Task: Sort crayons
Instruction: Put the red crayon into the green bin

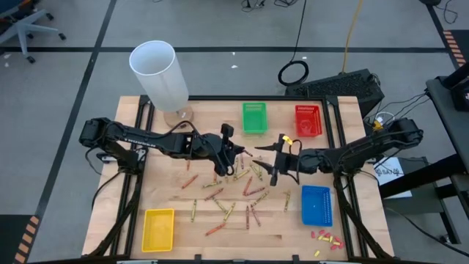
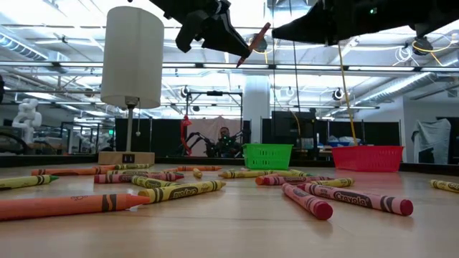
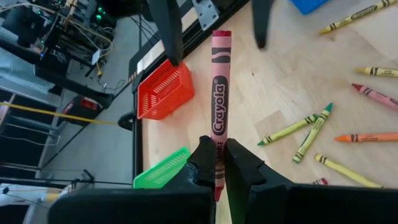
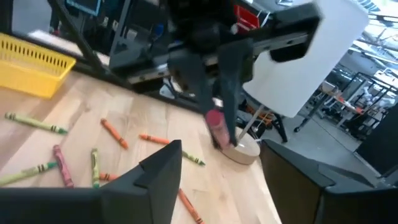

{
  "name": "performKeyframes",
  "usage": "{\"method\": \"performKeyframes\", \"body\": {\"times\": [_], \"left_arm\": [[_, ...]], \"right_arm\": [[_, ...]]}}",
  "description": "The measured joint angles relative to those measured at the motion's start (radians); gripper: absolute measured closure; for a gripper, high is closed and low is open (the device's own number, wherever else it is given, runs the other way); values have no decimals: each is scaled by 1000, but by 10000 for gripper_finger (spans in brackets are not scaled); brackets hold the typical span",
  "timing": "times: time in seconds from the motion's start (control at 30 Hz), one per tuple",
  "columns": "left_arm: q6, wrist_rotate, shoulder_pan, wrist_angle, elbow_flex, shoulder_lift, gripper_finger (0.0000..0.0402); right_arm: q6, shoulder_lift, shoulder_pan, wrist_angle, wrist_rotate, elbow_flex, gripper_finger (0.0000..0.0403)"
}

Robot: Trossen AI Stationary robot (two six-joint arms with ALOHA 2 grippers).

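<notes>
Scattered crayons [image 2: 179, 190] lie below you; left gripper [image 3: 217, 163] pinches a red crayon [image 3: 219, 99] pointing toward the open right gripper [image 1: 275, 158].

The red crayon [image 3: 219, 106] has its lower tip showing past the left gripper's fingers [image 3: 203, 163]. Beside it, the green basket [image 3: 163, 170] is partly covered.

Grey floor [image 1: 66, 88] crossed by dark tape lines surrounds the wooden table [image 1: 168, 198]. An office chair [image 1: 26, 29] stands far beyond the left gripper's side. Ceiling strip lights [image 2: 50, 39] glow overhead.
</notes>
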Motion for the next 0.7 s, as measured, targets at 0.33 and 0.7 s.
{"method": "performKeyframes", "body": {"times": [0.33, 0.7], "left_arm": [[0, -1, 0, -5, 0, 0, 393], [-1, -2, 0, -7, 0, 0, 393]], "right_arm": [[-88, 118, 0, 65, 0, 64, 201], [-92, 123, -2, 88, 1, 70, 259]]}}
